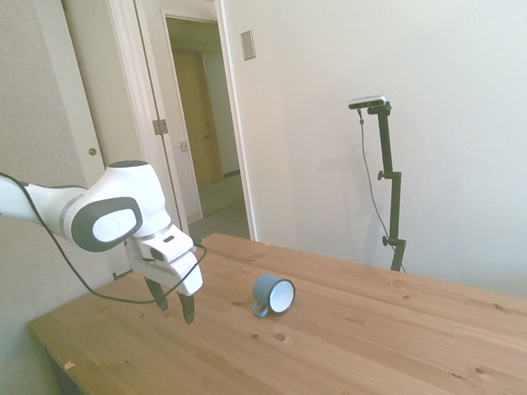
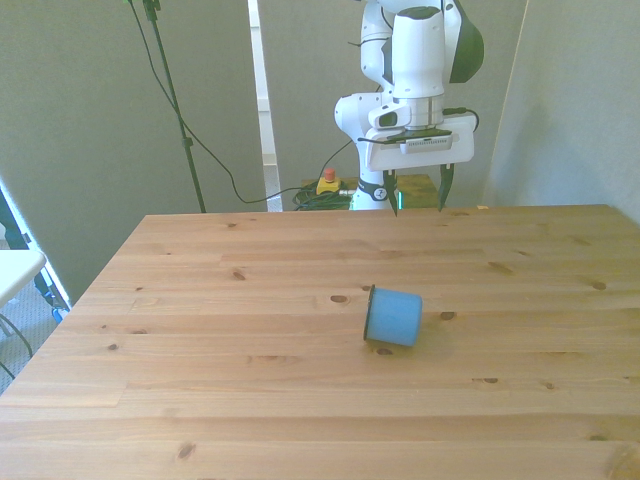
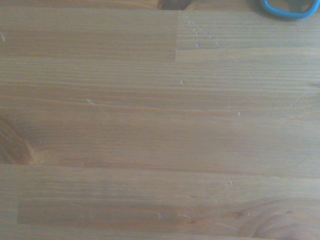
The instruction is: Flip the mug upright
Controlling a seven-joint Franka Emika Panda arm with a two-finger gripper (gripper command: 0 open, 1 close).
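Near the middle of the bench (image 2: 200, 300) you see the mug (image 2: 393, 317) lying on its side; your gripper (image 2: 417, 192) hangs spread and empty above the far edge

My white arm (image 1: 99, 216) reaches out low and bends down at the wrist. My gripper (image 1: 174, 306) points straight down and hangs in the air, holding nothing. Its two dark fingers (image 1: 188, 309) are spread apart. In the front view the gripper (image 2: 418, 190) sits under the wide white hand part, with one thin finger on each side.
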